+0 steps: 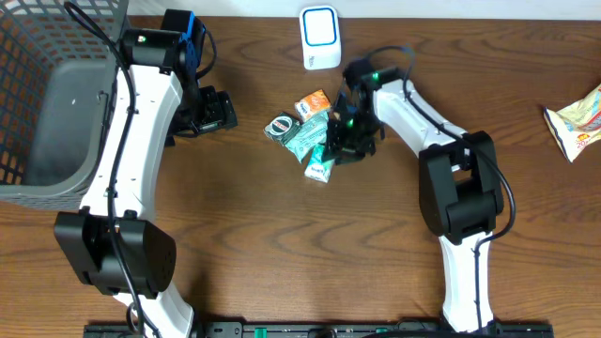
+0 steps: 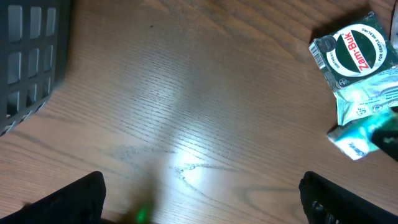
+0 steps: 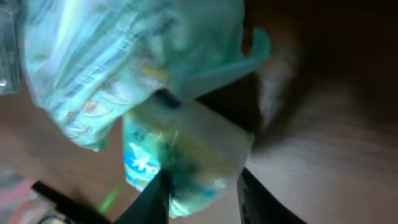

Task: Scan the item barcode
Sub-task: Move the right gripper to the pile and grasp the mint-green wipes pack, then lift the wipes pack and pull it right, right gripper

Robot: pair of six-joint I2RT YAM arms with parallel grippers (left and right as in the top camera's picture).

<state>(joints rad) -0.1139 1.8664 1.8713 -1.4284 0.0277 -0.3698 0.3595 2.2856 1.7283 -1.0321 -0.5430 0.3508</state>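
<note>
The left hand [image 1: 212, 112] gapes wide above the bench [image 1: 282, 235]. The right hand [image 1: 346, 137] straddles a green packet [image 3: 186, 149]; whether it grips is unclear.

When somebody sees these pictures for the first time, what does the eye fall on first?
First, the pile of small packets in the middle of the table, with the right gripper over it, fingers either side of a white and blue packet. Next, the grey basket at the far left and the white device at the top edge.
</note>
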